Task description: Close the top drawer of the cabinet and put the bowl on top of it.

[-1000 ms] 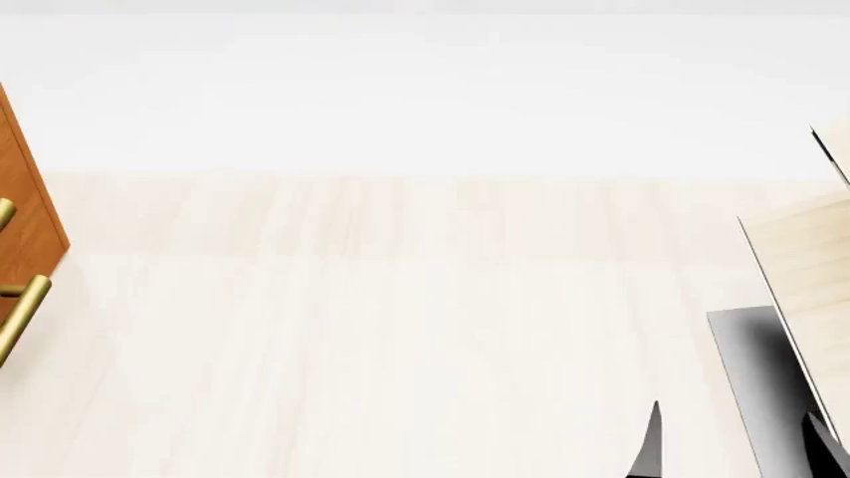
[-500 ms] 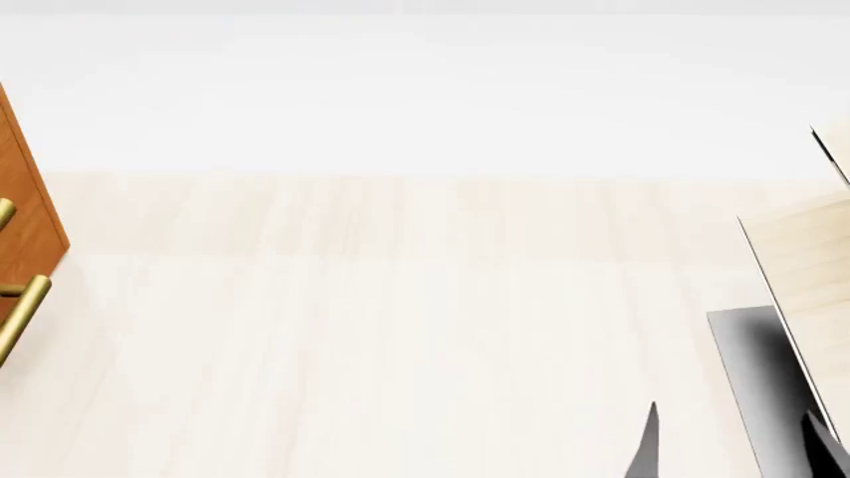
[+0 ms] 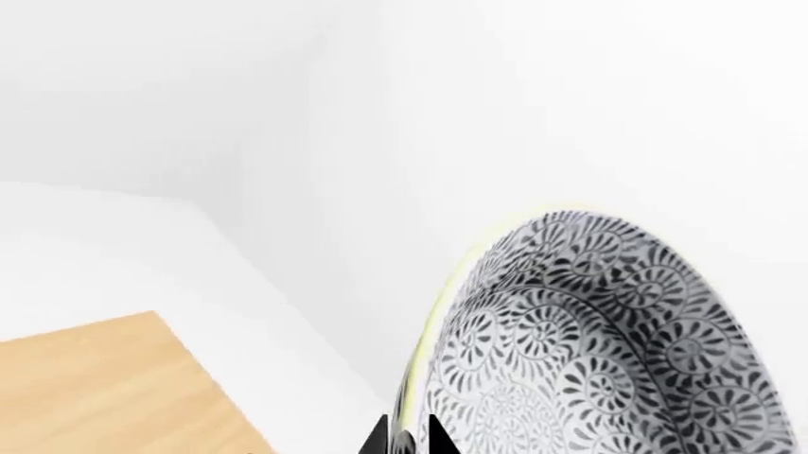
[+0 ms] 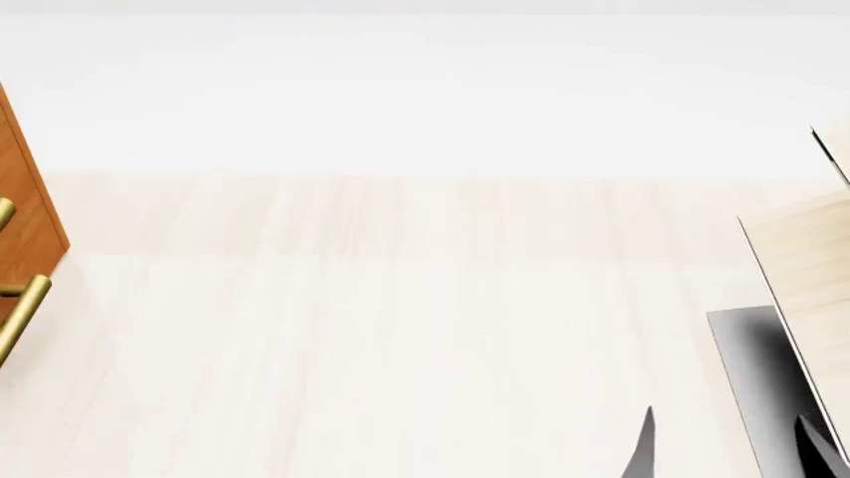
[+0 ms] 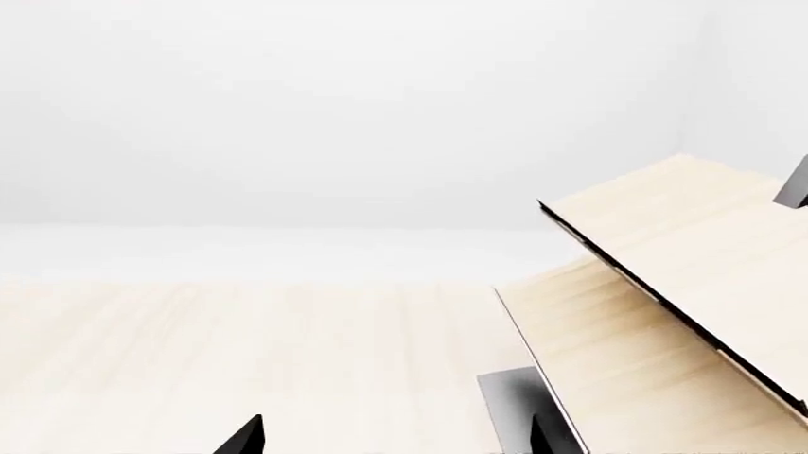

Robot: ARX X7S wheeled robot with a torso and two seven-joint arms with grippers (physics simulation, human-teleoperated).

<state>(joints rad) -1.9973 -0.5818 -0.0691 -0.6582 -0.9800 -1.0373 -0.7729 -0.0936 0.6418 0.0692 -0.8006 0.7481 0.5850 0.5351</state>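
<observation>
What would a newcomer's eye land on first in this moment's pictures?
The grey-and-white floral bowl dominates the left wrist view, its rim sitting between the left gripper jaws. In the head view the orange-brown cabinet with brass bar handles peeks in at the left edge, across pale floor from the pale wood rack on its black base at the right, where the open right gripper tips show.

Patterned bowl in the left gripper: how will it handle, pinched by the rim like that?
The bowl looks rigid and glazed, so probably slippery at the rim where the left gripper pinches it. It is deep and hangs off one edge, so it may swing or pivot. It looks ceramic, so likely chips if dropped.
</observation>
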